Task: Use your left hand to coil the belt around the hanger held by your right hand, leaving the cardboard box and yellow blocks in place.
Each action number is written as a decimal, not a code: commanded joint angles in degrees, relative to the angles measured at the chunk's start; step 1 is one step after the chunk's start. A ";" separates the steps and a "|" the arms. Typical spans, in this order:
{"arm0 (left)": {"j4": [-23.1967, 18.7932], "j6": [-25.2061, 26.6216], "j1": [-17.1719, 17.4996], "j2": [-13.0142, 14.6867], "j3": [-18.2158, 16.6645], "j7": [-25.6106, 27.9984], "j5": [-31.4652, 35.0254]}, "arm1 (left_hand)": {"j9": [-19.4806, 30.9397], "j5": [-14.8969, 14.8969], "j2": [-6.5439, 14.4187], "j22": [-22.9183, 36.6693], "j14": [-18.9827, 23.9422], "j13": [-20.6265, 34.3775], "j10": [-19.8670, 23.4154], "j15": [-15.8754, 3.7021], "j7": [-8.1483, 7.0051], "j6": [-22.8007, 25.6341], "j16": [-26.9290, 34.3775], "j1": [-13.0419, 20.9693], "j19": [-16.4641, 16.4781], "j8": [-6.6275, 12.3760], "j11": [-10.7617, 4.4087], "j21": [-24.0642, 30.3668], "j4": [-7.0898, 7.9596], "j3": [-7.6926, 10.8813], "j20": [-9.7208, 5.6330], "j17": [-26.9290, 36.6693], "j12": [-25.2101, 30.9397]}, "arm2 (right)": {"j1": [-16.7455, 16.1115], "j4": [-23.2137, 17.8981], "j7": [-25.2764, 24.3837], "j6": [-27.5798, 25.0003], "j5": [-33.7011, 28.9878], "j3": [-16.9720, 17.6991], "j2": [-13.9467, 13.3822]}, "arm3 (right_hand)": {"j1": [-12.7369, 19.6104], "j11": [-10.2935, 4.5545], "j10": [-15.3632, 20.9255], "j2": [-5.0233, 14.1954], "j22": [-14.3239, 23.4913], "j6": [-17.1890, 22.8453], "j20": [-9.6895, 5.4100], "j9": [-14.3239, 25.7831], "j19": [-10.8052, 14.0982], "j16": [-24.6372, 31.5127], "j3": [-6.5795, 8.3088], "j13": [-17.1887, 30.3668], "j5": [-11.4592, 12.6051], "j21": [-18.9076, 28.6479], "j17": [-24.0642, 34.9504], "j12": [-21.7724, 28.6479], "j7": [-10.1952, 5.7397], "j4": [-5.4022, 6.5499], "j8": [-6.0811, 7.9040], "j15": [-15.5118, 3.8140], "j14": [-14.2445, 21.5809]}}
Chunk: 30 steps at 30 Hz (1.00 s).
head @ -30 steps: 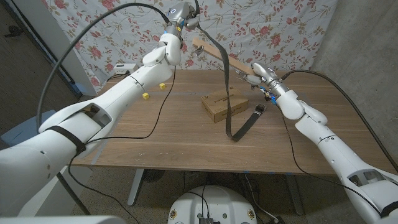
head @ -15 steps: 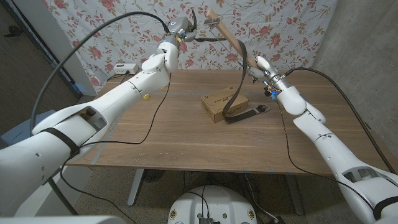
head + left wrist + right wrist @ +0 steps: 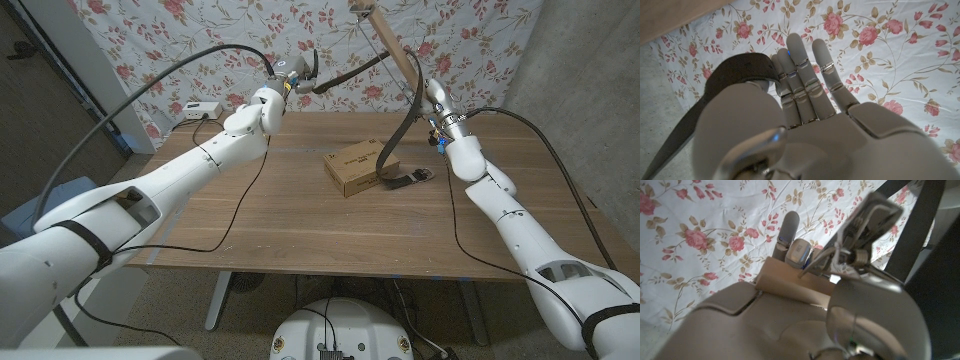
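two hands work above our wooden table (image 3: 300, 220), before a rose-print cloth (image 3: 200, 40). our right hand (image 3: 432, 97) grips the hanger (image 3: 388, 38); our left hand (image 3: 300, 75) holds the belt (image 3: 398, 140), which drapes over it down beside the cardboard box (image 3: 355, 170).

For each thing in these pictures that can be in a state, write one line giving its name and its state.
left hand: raised, gripping one end of the belt
right hand: raised, holding the hanger
belt: draped over the hanger, its buckle end lying on the table
hanger: held up, tilted
cardboard box: closed, resting on the table
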 commanded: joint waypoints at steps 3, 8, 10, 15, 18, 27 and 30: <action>-5.28 0.27 4.02 3.36 0.23 -7.48 -1.48 | 0.34 0.28 -0.59 0.13 0.71 0.17 1.83 -0.32 2.43 3.03 -0.21 0.08 -0.06 -0.30 -1.85 0.41 -1.48 2.13 -2.78 0.66 -0.40 | 3.45 4.80 -17.34 -6.45 -9.53 -0.74 2.59 | -3.67 -0.25 0.23 4.00 0.07 0.30 -1.86 0.00 0.14 0.35 0.74 0.20 0.05 0.64 0.09 0.26 -0.10 -0.11 0.69 -0.57 0.77; -6.87 -0.73 4.57 4.04 0.36 -11.23 -3.23 | 0.68 0.28 -0.67 0.15 0.74 0.77 1.85 -0.33 2.43 3.16 -0.51 0.22 -0.07 -0.48 -1.75 0.53 -1.45 2.33 -2.80 0.82 -0.40 | 4.33 5.19 -18.92 -9.75 -11.42 -1.54 2.77 | -3.61 -0.38 0.11 3.95 0.07 0.23 -2.00 -0.06 0.11 0.33 0.85 0.20 -0.01 0.72 0.09 0.22 -0.13 -0.13 0.87 -0.56 0.75; -7.78 -1.67 4.94 4.28 0.38 -13.44 -4.82 | 0.85 0.28 -0.71 0.15 0.89 0.82 1.85 -0.33 2.42 3.13 -0.45 0.19 -0.13 -0.49 -1.73 0.54 -1.40 2.35 -2.81 0.99 -0.46 | 4.85 5.33 -20.30 -12.63 -13.88 -2.32 2.67 | -3.58 -0.34 0.14 3.95 0.07 0.25 -2.05 -0.16 0.05 0.32 0.94 0.20 -0.06 0.76 0.08 0.24 -0.11 -0.15 0.97 -0.56 0.75; -8.78 -3.72 5.80 4.41 -0.39 -17.00 -9.09 | 1.00 0.28 -0.78 0.15 0.81 0.79 1.98 -0.20 2.46 3.18 -0.54 0.17 -0.22 -0.67 -1.52 0.58 -1.29 2.44 -2.81 1.32 -0.67 | 5.34 5.37 -22.29 -18.15 -17.01 -3.47 3.06 | -3.54 -0.51 0.06 3.90 0.05 0.23 -2.07 -0.37 0.07 0.29 1.06 0.21 -0.14 0.88 0.09 0.23 -0.31 -0.15 1.13 -0.56 0.69; -9.07 -5.19 6.46 4.32 -1.22 -19.19 -12.76 | 0.96 0.28 -0.84 0.14 0.90 1.11 1.99 0.14 2.59 3.38 -0.65 0.17 -0.16 -0.88 -1.52 0.66 -1.19 2.53 -2.75 1.48 -0.71 | 5.33 4.58 -22.91 -22.51 -18.84 -4.08 3.66 | -3.52 -0.69 0.02 3.89 0.04 0.03 -2.08 -0.33 0.04 0.29 1.13 0.21 -0.19 0.92 0.08 0.22 -0.44 -0.15 1.24 -0.57 0.72; -10.86 -9.35 7.48 4.70 -2.08 -24.62 -20.46 | 1.50 0.38 -1.12 0.12 1.01 1.45 2.11 -0.06 2.63 3.53 -0.91 0.27 -0.15 -1.18 -1.34 0.80 -1.07 2.81 -2.70 1.93 -1.03 | 5.68 3.42 -22.70 -30.58 -21.16 -5.22 4.81 | -3.54 -1.22 -0.03 3.81 0.01 -0.30 -2.22 -0.50 -0.03 0.29 1.32 0.21 -0.34 1.04 0.08 0.22 -0.81 -0.11 1.57 -0.57 0.75; -11.81 -10.35 7.85 4.94 -2.47 -25.81 -22.52 | 1.46 0.43 -1.22 0.11 1.06 1.61 2.17 0.05 2.69 3.69 -0.93 0.31 -0.14 -1.33 -1.23 0.82 -1.04 2.89 -2.68 2.12 -1.06 | 5.84 3.49 -22.77 -32.11 -21.85 -5.67 4.80 | -3.56 -1.27 0.00 3.80 0.00 -0.26 -2.22 -0.58 -0.03 0.29 1.38 0.21 -0.39 1.09 0.08 0.23 -0.87 -0.09 1.71 -0.58 0.76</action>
